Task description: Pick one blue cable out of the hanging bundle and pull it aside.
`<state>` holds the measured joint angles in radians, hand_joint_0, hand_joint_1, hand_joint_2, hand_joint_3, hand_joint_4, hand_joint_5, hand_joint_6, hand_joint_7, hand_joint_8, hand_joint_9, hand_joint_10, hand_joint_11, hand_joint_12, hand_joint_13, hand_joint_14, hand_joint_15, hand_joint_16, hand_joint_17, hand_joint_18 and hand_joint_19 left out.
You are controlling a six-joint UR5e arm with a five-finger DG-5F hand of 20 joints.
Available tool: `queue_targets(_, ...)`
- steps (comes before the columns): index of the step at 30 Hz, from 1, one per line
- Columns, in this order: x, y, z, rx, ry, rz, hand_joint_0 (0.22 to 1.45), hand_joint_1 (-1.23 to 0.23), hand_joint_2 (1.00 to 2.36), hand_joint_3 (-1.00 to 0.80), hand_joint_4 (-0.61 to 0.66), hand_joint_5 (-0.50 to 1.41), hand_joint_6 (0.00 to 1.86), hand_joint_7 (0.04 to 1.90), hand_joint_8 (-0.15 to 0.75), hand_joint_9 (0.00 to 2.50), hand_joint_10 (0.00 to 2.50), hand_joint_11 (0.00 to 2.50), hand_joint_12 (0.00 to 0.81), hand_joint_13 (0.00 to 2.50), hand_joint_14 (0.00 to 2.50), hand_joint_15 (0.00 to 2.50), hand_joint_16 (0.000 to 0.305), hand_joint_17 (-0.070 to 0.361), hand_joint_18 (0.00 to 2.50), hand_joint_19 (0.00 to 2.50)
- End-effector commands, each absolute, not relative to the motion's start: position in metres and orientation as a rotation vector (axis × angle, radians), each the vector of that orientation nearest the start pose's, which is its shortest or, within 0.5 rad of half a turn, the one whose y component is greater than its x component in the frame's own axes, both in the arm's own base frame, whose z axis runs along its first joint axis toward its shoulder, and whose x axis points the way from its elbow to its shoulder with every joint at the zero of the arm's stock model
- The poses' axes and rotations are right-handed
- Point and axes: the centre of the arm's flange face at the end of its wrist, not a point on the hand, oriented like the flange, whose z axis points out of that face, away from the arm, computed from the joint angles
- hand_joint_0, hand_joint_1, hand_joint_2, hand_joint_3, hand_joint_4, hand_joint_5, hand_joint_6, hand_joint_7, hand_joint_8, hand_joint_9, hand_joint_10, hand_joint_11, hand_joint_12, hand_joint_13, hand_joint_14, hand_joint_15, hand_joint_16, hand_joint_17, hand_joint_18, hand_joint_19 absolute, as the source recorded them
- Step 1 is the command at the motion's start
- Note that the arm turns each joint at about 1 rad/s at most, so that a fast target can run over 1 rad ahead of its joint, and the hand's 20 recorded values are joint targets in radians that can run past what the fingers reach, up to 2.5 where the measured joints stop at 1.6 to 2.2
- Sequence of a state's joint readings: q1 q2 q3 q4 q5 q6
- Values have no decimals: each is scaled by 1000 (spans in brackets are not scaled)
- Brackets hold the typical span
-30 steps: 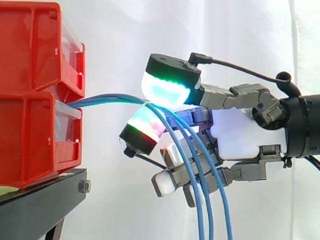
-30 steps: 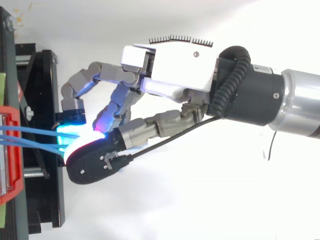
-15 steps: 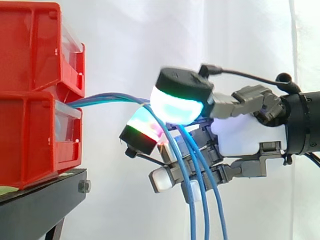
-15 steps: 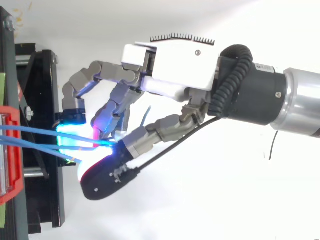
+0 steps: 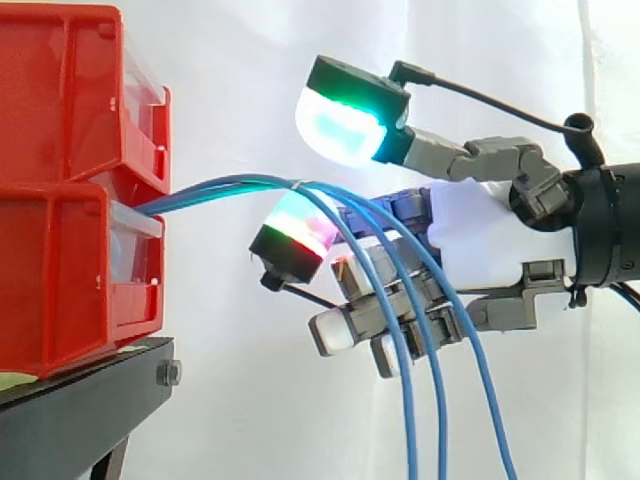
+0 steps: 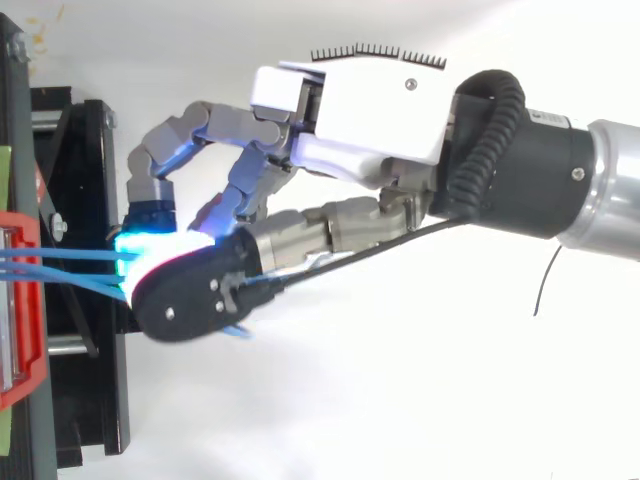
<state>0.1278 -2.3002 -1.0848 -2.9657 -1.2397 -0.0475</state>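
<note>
Several blue cables (image 5: 240,185) come out between the stacked red bins (image 5: 60,200), arch to the right and hang down in three strands in front of my hand (image 5: 480,250). The thumb's green-cyan pad (image 5: 340,125) is raised, with a gap above the cables. A finger with a red-green pad (image 5: 297,232) sits just under the arch, and the lower fingers are half curled behind the hanging strands. From above, the hand (image 6: 360,110) reaches left and the thumb's black back covers the cables (image 6: 70,258) near the bins. Nothing is pinched.
The red bins (image 6: 20,300) stand on a black stand (image 5: 90,400) at the left. A white curtain hangs behind. The arm enters from the right edge, with free room below and to the right of the hanging strands.
The thumb, which pressed on the cables a second ago, has swung out and lifted clear above them. The hanging strands have spread, and the rightmost one has swung further right.
</note>
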Motion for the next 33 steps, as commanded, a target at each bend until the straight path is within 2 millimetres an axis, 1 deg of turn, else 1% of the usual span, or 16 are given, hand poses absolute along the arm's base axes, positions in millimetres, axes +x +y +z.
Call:
queue_targets(1,763,-69,281,1311,1152,970,473,-440,1000,-500,60,-109,896,1067,354,1231,17,591,389,977,19,626,53,119,978,753)
queue_targets(3,763,-69,281,1313,1156,967,495,-460,1000,-500,58,-107,894,1079,351,1228,15,594,381,970,22,630,51,114,960,767)
queue_targets(4,762,-70,282,1313,1154,967,538,-568,1005,-424,58,-106,891,1107,340,1230,18,605,369,957,23,635,47,106,935,778)
queue_targets(8,762,-70,282,1313,1154,967,568,-720,1014,-212,71,-107,898,1084,355,1233,17,606,382,978,21,618,52,118,987,728)
queue_targets(10,762,-70,282,1313,1154,967,572,-752,1017,-174,75,-113,903,1081,346,1212,16,617,378,966,21,620,51,115,974,734)
queue_targets(11,762,-70,282,1313,1154,967,585,-806,1021,-138,79,-120,908,1086,324,1179,16,622,360,941,22,620,47,106,936,743)
queue_targets(14,762,-70,282,1313,1154,967,617,-865,1024,-127,69,-124,914,1082,313,1157,19,620,342,920,23,625,44,99,907,741)
queue_targets(18,761,-72,287,1310,1147,968,661,-926,1022,-202,44,-126,915,1073,302,1149,19,626,338,917,21,612,43,98,904,722)
queue_targets(20,762,-72,285,1311,1148,967,743,-926,1007,-425,-60,-130,919,1096,267,1134,18,629,319,906,23,598,42,94,893,696)
queue_targets(21,761,-73,286,1313,1149,967,748,-925,1005,-444,-72,-131,919,1106,266,1135,18,622,321,905,23,602,41,93,891,696)
queue_targets(22,761,-73,285,1315,1151,965,771,-920,1000,-500,-145,-137,930,1125,266,1135,16,620,315,904,22,597,41,91,892,689)
queue_targets(23,760,-74,286,1316,1151,963,773,-916,1000,-500,-186,-140,935,1148,265,1137,16,617,314,908,20,592,40,91,895,685)
queue_targets(24,760,-74,286,1316,1151,963,774,-913,1000,-500,-194,-141,935,1157,265,1136,18,616,315,909,23,595,40,90,895,685)
queue_targets(25,760,-74,286,1316,1151,963,773,-911,1000,-500,-178,-142,931,1227,263,1146,16,617,311,911,22,591,40,89,897,687)
queue_targets(28,761,-74,285,1317,1153,962,759,-930,1000,-500,-182,-124,948,1264,258,1185,18,600,307,924,23,610,39,87,912,701)
queue_targets(33,760,-77,286,1318,1149,961,708,-982,1000,-500,-119,-112,944,1094,257,1194,18,597,307,941,23,619,39,87,918,711)
